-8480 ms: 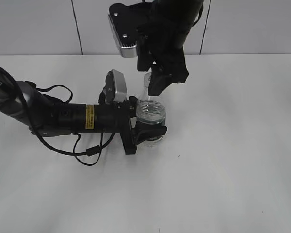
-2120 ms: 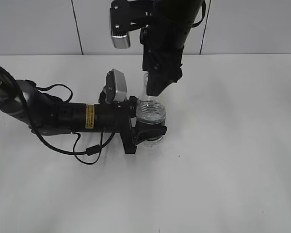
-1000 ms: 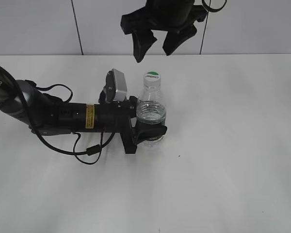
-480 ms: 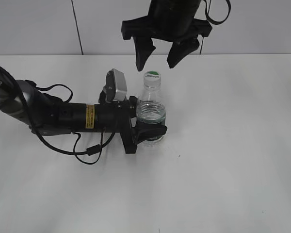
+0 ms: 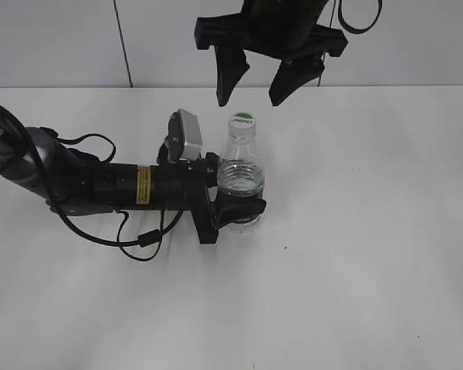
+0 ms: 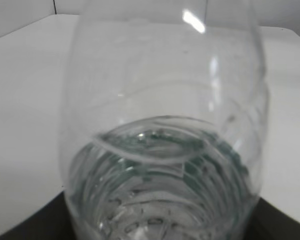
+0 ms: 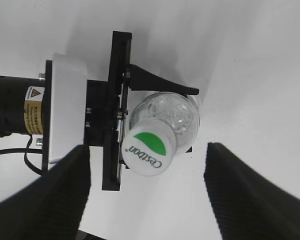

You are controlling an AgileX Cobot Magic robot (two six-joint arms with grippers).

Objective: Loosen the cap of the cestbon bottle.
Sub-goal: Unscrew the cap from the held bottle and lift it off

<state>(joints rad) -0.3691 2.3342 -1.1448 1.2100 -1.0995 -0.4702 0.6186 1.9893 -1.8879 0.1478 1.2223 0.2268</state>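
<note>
Left claw (image 5: 235, 210) hides the cestbon bottle (image 5: 240, 179) label.

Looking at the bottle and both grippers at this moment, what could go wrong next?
1. The right gripper hangs open above the cap; descending off-centre, one finger could hit the cap's top.
2. The left gripper holds the cestbon bottle low down, so a sideways push at the neck might tilt it.

White tabletop (image 5: 386, 254), pale panelled wall (image 5: 54, 42) with dark seams
</note>
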